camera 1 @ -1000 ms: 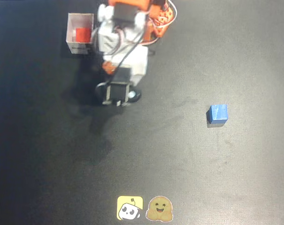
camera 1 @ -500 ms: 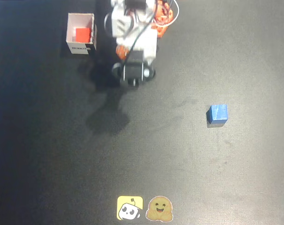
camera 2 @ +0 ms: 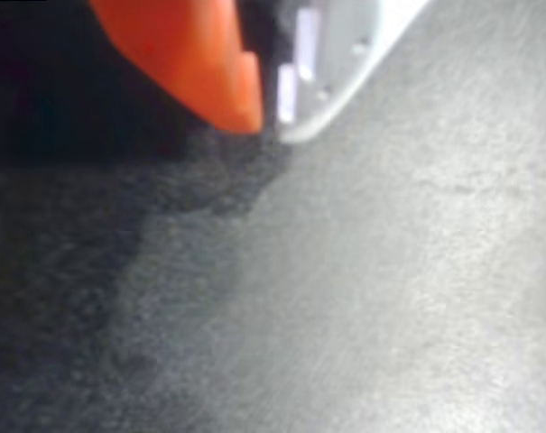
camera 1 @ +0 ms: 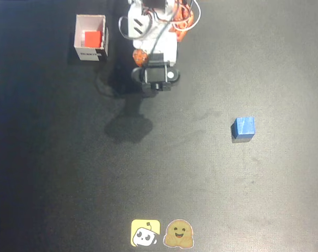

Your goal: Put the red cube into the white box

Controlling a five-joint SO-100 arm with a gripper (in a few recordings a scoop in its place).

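Observation:
The red cube lies inside the white box at the top left of the overhead view; the box's dark label strip faces the near side. The arm has folded back near its base at the top centre, well to the right of the box. Its gripper appears in the wrist view with the orange finger and the white finger pressed tip to tip, shut, with nothing between them. In the overhead view the fingers are hidden under the arm's wrist.
A blue cube sits alone at the middle right of the black table. Two stickers lie at the near edge. The arm's shadow falls on the mat below it.
The arm has swung away from the box to the right and drawn back toward its base. The red cube has stayed in the box.

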